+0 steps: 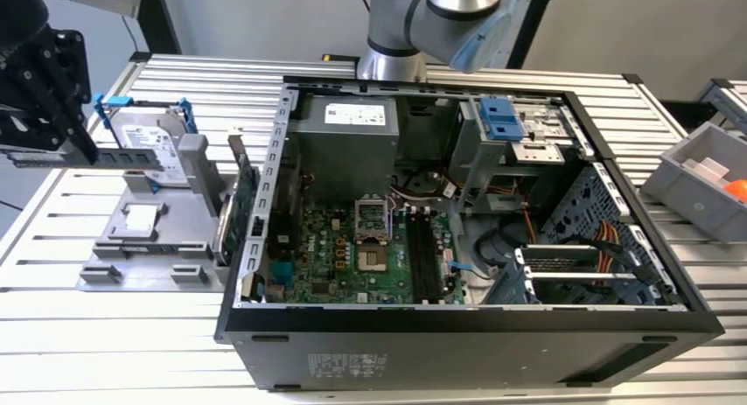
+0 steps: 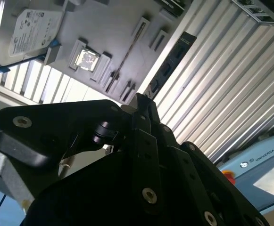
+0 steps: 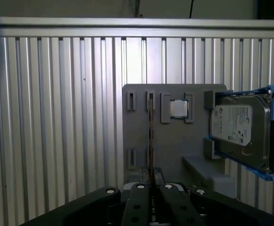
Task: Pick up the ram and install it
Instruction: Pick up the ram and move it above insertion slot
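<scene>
My gripper (image 1: 47, 147) hangs at the exterior view's far left, above the table and beside the grey holder (image 1: 146, 239). Its fingers are shut on the ram (image 1: 111, 157), a slim dark stick that juts out level toward the hard drive. In the second wrist view the ram (image 2: 172, 61) runs out from the gripper (image 2: 141, 104) over the ribbed table. The first wrist view has the ram (image 3: 150, 136) edge-on as a thin line rising from the gripper (image 3: 151, 187). The open computer case (image 1: 467, 322) lies to the exterior view's right, with dark memory slots (image 1: 422, 256) on its green board.
A silver hard drive in a blue frame (image 1: 152, 143) leans on the holder, and a small square chip (image 1: 140, 217) sits in it. A green card (image 1: 240, 212) stands on edge by the case wall. A grey bin (image 1: 701, 178) sits at the far right.
</scene>
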Tool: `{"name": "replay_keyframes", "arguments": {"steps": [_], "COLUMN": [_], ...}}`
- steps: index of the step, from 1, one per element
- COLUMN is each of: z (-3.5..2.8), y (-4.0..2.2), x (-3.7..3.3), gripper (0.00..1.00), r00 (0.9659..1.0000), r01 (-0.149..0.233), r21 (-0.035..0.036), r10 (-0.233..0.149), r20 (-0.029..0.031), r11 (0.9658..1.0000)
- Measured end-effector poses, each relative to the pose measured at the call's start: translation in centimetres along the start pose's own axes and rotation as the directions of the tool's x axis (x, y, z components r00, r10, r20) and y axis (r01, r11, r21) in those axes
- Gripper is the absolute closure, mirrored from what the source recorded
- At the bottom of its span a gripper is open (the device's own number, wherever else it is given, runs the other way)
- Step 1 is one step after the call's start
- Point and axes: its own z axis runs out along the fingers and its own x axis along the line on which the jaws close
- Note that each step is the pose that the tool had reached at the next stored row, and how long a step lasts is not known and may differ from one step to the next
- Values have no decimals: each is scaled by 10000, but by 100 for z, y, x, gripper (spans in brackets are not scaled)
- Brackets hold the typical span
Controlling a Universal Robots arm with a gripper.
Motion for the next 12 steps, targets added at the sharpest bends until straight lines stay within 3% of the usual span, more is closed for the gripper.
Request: {"name": "replay_keyframes", "arguments": {"steps": [12], "z": [0], "y": [-52], "x": [-2], "gripper": [100], "r00": [10000], "r01": [-1], "r21": [-4], "r10": [1], "r20": [-3], "r11": [10000]}}
